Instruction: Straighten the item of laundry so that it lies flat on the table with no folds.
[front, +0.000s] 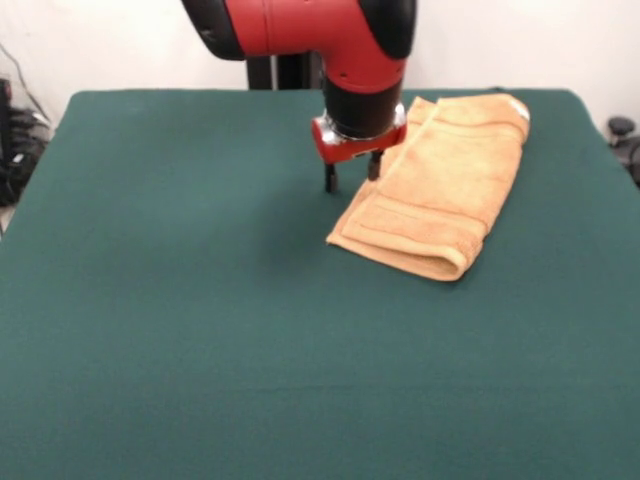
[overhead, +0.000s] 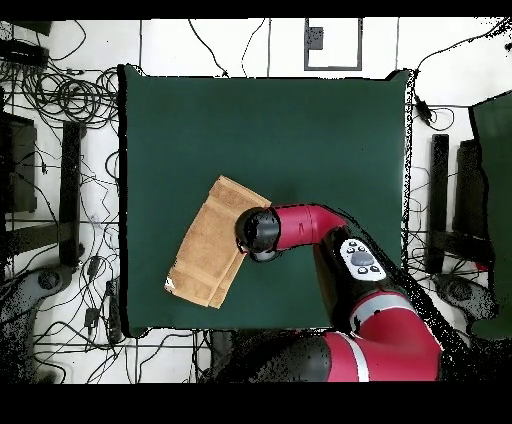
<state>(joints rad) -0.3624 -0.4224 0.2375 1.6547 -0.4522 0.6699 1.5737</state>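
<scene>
The item of laundry (front: 440, 190) is an orange-tan towel folded double, lying at an angle on the far right part of the green table (front: 180, 300). Its rounded fold faces the front, and a woven band shows near that end. My gripper (front: 351, 173) hangs from the red arm at the towel's left edge, open, with nothing between its fingers. One finger (front: 374, 165) stands against the towel's edge and the other over bare cloth. In the overhead view the towel (overhead: 210, 245) lies left of the wrist (overhead: 257, 231), which hides the gripper.
Cables and black equipment (overhead: 70, 100) lie on the floor around the table (overhead: 300, 130). A dark stand (front: 622, 130) shows past the table's right edge. Green cloth stretches left and in front of the towel.
</scene>
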